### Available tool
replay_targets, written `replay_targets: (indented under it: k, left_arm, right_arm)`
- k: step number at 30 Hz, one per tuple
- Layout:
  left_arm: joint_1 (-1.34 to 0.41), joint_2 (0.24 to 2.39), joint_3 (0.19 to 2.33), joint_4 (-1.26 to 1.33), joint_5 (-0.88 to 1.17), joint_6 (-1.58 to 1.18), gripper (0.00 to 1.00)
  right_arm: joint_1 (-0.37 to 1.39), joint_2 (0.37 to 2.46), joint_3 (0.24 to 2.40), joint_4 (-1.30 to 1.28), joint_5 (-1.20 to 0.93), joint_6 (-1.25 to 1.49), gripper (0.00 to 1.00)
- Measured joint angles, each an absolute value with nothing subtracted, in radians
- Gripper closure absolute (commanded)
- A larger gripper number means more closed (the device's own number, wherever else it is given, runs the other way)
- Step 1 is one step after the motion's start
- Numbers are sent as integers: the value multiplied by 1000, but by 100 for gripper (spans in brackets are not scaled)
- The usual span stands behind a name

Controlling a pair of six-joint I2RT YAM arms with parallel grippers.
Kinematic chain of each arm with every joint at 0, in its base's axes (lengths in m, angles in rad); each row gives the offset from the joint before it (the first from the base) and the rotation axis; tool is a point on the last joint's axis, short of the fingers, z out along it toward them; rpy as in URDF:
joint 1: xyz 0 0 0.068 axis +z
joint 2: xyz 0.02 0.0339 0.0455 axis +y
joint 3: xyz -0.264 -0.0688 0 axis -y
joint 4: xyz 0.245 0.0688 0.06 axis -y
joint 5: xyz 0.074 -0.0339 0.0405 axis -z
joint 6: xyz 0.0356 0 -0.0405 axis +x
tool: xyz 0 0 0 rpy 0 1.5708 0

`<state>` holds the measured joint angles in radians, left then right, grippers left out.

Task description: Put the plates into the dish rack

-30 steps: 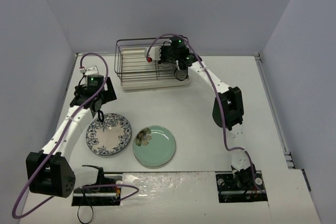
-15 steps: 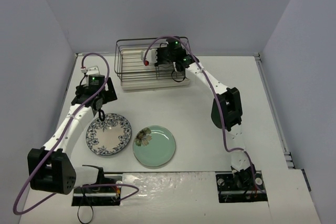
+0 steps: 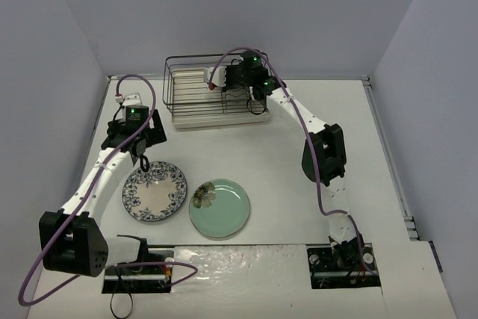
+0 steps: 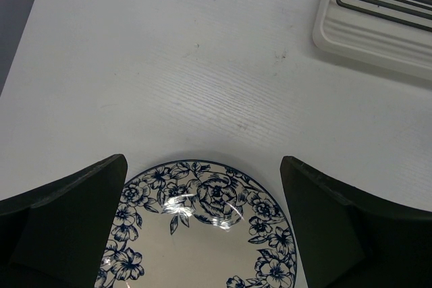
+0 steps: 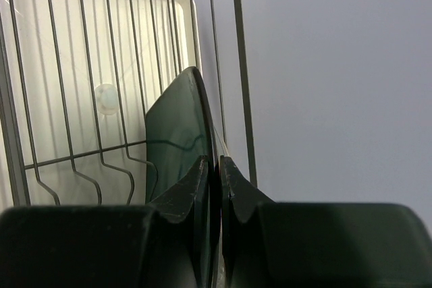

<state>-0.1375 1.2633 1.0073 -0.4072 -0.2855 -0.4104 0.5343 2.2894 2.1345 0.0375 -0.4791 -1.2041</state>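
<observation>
White worktop (image 3: 299,177): upper centre, our right end effector (image 5: 217,166) clenches the teal plate (image 5: 177,133) between rack (image 3: 187,113) wires. Our left end effector (image 3: 139,157), released, hovers at the floral plate (image 3: 154,190) rim, mint plate (image 3: 219,208) beside.

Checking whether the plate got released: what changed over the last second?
The right gripper, shut on the dark teal plate at the dish rack, nudged slightly left, then back; nothing let go. The left gripper, open above the blue floral plate, and the mint-green plate stayed put.
</observation>
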Motion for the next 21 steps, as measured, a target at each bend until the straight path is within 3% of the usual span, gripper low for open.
replay_targets:
  k: [2, 10, 21]
  left_arm:
    - [-138, 1263, 1007, -407, -286, -406, 3]
    - [-138, 1261, 1007, -407, -285, -401, 3]
    - [-138, 1226, 1007, -408, -279, -401, 3]
  right_arm:
    - [530, 2289, 2135, 40, -486, -1197, 72]
    - [526, 2289, 2135, 89, -494, -1175, 46]
    - [539, 2261, 2086, 115, -506, -1172, 36]
